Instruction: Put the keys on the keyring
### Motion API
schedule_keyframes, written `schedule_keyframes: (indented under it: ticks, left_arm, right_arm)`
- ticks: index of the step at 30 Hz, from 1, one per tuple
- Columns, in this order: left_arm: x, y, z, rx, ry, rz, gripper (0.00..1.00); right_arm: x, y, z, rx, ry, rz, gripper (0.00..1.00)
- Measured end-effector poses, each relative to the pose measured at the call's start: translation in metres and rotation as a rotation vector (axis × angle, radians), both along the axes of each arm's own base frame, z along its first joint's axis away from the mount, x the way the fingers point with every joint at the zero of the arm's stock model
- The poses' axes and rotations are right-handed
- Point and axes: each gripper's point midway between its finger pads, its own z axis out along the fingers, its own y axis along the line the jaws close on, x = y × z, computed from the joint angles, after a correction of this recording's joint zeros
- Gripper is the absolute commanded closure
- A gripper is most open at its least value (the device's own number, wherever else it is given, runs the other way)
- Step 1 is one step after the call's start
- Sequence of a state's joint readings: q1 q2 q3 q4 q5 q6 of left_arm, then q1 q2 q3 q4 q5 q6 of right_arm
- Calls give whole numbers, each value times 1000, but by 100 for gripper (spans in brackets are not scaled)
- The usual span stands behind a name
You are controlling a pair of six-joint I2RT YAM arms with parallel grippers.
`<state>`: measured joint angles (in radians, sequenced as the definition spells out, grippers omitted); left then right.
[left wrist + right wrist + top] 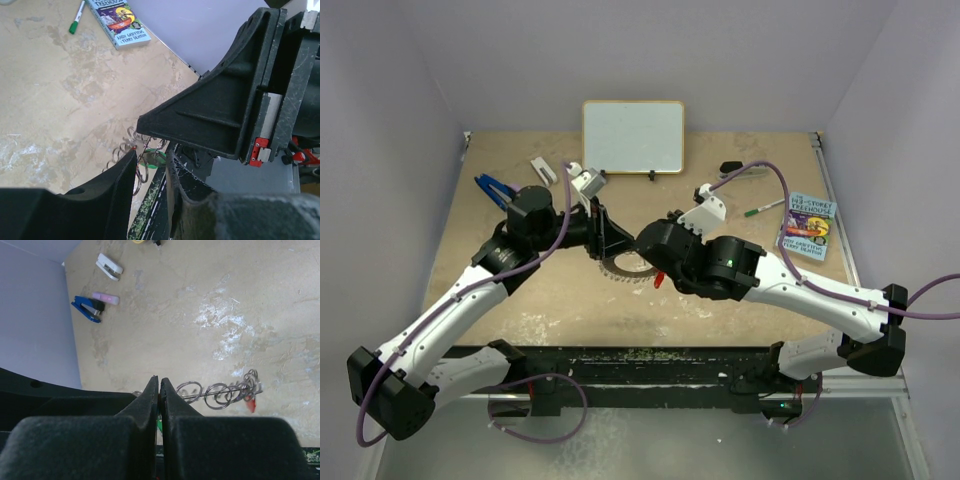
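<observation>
The keyring [623, 266] lies between the two grippers at mid-table, and its fringe of small rings shows in the right wrist view [220, 392]. My right gripper [647, 247] is shut, with the green key [159, 425] pinched between its jaws; the key's green head [152, 159] shows under that gripper's tip. The red key [660, 279] hangs from the fringe at the ring's right end [251, 404]. My left gripper [152, 172] stands with its jaws a little apart around the ring's rim [134, 162], which lies against the left finger [112, 192].
A whiteboard [632, 137] stands at the back. A blue stapler [493, 188] and a small white stapler [542, 170] lie back left. A green-capped pen [763, 208] and a book [808, 226] lie to the right. The table's front edge [640, 353] runs near the arms' bases.
</observation>
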<state>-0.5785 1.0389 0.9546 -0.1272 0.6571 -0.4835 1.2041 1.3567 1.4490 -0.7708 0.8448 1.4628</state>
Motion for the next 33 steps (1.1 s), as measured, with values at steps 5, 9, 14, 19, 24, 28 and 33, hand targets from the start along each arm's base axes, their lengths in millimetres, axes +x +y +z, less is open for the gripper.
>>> schedule_keyframes:
  ticks: [5,9,14,19,24,28,33]
  left_arm:
    - [-5,-1,6,-21,-7,-23,67]
    - [-6,-2,10,-34,-22,-30,67]
    - [-7,-3,4,-33,-19,-33,67]
    - [-7,-3,-2,-26,-10,-31,68]
    - [-7,-2,-6,-21,-1,-25,70]
    - [-6,-2,-6,-26,6,-18,80]
    - [-6,-2,-7,-26,9,-16,91]
  right_arm:
    - [1,2,2,5,-6,3,100]
    - [1,3,3,9,-11,8,100]
    - [2,6,1,1,-13,13,100]
    - [3,8,2,5,-18,18,100]
    - [4,11,5,15,-25,22,100]
    - [4,12,6,16,-30,25,100]
    - [4,11,6,11,-30,32,100]
